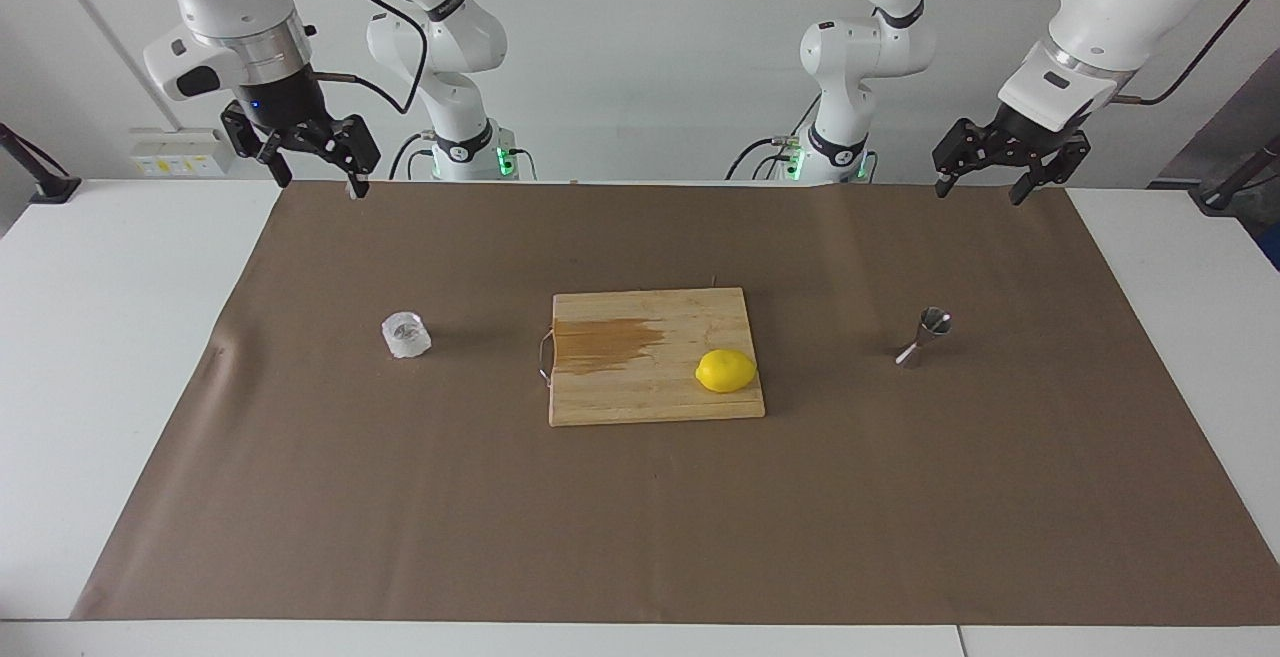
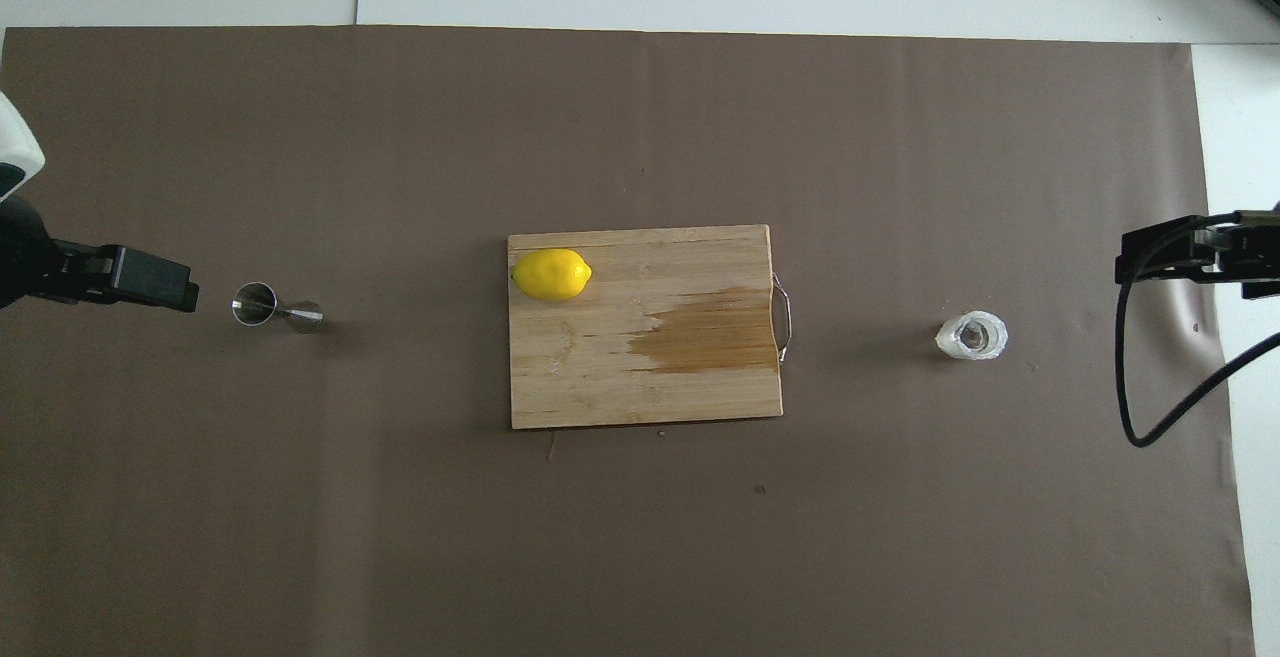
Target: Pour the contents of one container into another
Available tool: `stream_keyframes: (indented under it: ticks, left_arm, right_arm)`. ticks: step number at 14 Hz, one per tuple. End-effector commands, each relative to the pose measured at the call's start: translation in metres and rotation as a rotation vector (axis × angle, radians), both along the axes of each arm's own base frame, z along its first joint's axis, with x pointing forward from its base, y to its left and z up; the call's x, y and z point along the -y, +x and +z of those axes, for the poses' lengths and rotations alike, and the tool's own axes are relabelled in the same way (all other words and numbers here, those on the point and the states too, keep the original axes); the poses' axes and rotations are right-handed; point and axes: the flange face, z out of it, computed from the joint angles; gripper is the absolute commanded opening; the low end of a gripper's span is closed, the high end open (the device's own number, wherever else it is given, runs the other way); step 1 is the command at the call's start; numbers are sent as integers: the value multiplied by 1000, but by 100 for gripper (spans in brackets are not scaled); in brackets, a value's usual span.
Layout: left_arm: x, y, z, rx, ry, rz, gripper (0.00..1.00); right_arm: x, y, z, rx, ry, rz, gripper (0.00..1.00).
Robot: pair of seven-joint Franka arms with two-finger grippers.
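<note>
Nothing started: my left gripper and right gripper hang up high with jaws spread, empty. Small clear faceted cup stands toward my right arm's end, shiny steel hourglass jigger toward my left's. Grasp, carry, pour all remain.

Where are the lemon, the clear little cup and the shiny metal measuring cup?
Lemon (image 1: pixel 726 371): facing view, middle of its yellow skin.
Clear cup (image 1: pixel 405 334): facing view, its faceted side wall.
Metal jigger (image 1: pixel 925 337): facing view, its narrow waist.
</note>
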Motion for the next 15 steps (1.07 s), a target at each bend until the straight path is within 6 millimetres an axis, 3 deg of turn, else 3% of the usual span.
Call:
stream_keyframes:
  ticks: [1,7,11,13,15]
  left_arm:
    - [-7,1,1,-6,14,-24,100]
    - [-12,-2,-1,-10,13,-14,100]
    - [-11,-5,-15,0,15,64,100]
    - [-24,5,-27,-19,10,104,100]
    - [-41,22,-53,-65,-18,218,100]
  right_arm:
    - [1,-5,3,-7,29,16,100]
    - [2,-5,3,-7,29,15,100]
    - [5,-6,8,9,30,9,100]
    - [8,-8,9,6,29,4,100]
    - [6,-9,11,9,29,7,100]
